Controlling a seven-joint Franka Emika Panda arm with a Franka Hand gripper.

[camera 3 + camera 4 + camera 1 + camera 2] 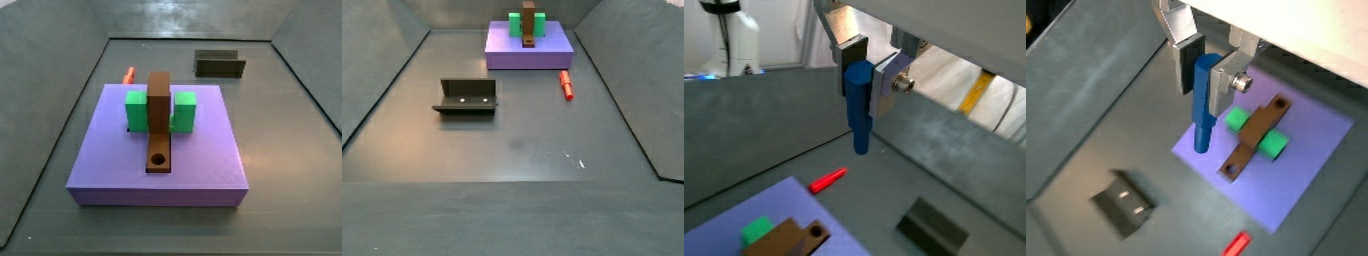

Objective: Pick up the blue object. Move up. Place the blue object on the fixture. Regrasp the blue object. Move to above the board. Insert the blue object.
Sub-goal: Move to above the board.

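Grey floor, dark walls. Silver two-finger pincer [1204, 72] sits high above the flat lavender board [1313, 190], clamped on the top of the slim blue peg [1203, 103], which hangs down.

Risk: the peg is held near one end only; it could pivot and miss the round hole [159, 160] in the long brown bar [158, 120].

Side views show that hole but no pincer; wrist views show the grip. Small red peg [567, 85] lies beside the board; dark blocky fixture [466, 97] stands well apart, empty.

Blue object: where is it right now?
The blue object hangs upright, clamped in the gripper, in both wrist views; neither side view shows it. It is in the air above the floor, off the board and fixture.
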